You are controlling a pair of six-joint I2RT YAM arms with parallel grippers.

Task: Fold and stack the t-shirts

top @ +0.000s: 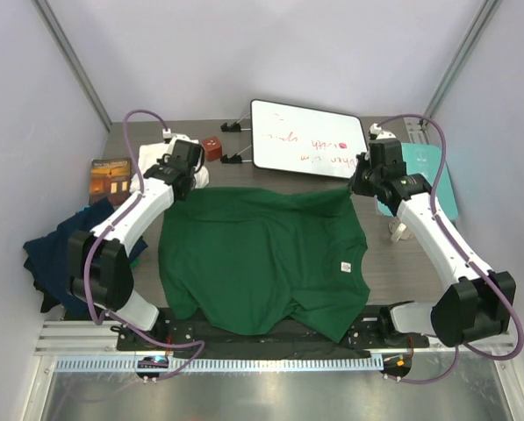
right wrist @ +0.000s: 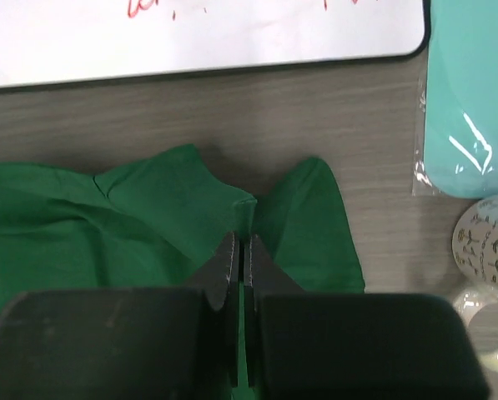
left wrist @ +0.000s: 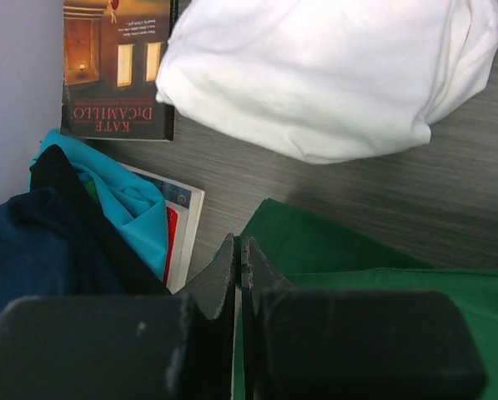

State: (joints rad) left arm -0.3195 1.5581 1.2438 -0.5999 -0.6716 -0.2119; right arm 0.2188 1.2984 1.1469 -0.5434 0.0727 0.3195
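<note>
Top external view shows the dark green t-shirt (top: 262, 263) spread flat mid-table, with both arms reaching to its far edge. The left gripper (top: 184, 181) looks clamped on the far-left corner. The right gripper (top: 361, 186) is pinched on the far-right one, with cloth bunching at its tips in the right wrist view. Looks like the first fold is starting. The next move probably calls for lifting both corners evenly and carrying them toward the near edge. The navy t-shirt (top: 51, 254) and cream-white t-shirt (top: 156, 156) sit off to the left, the navy one unfolded, the cream-white one already folded.

The t-shirt (top: 262, 263) is matt cloth (table (top: 411, 281) wood-grain, whiteboard (top: 307, 139) glossy).
</note>
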